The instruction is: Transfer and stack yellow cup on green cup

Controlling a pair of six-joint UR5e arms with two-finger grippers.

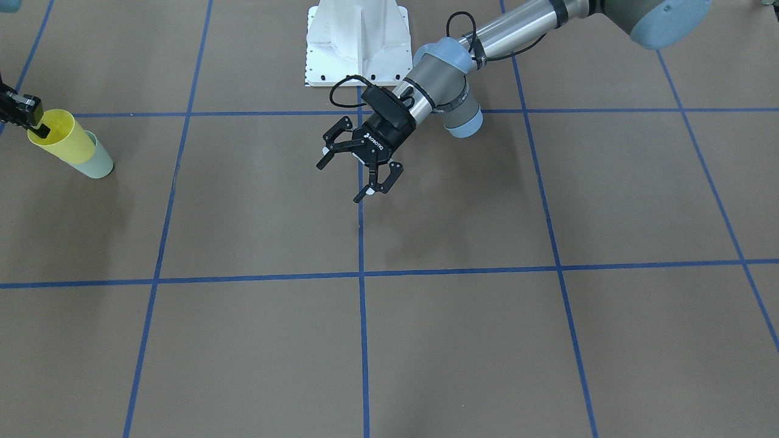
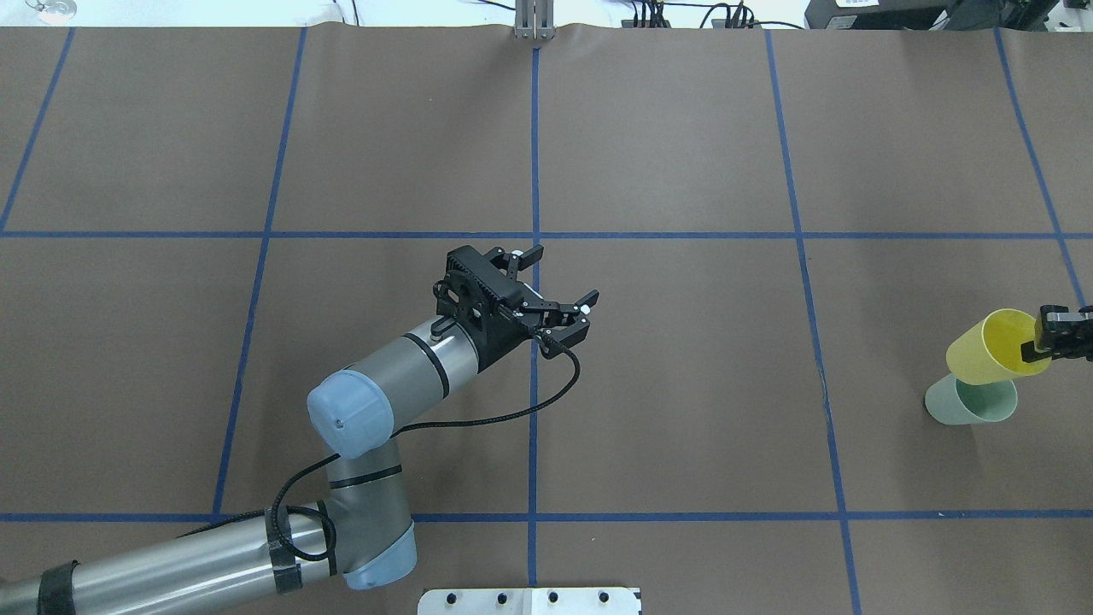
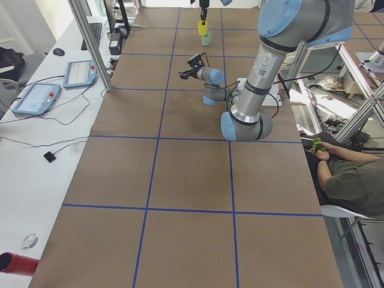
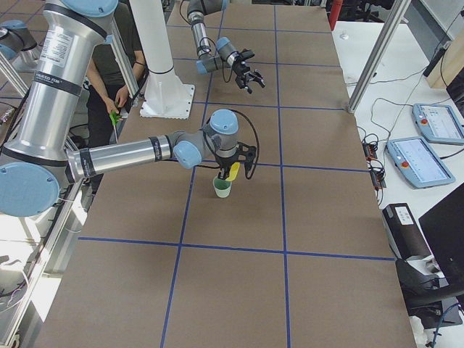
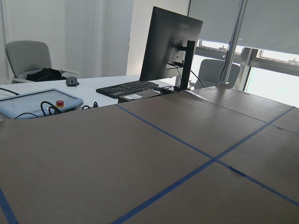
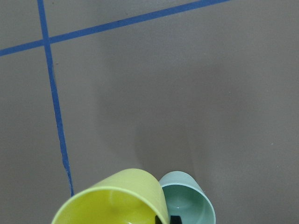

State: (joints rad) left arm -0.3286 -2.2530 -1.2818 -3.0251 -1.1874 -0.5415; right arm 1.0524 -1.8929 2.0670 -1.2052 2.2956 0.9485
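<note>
Right fingers [image 2: 1035, 350] pinch the rim of the yellow cup [image 2: 982, 350], one inside its mouth, holding it tilted just above the green cup [image 2: 973, 401] on the worktop [image 2: 683, 410]. Stacking is in hand (not seated yet, I judge): next, level the cup, centre its base over the green mouth, lower, release. Left fingers [image 2: 529, 254] hang spread wide, well apart from the green cup.

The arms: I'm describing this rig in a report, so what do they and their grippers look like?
Both the left arm and the right arm are silver-grey tubes with pale blue joint caps. A black cable runs to the left gripper, which is black, with jointed fingers, white tip pads and white lettering.
</note>
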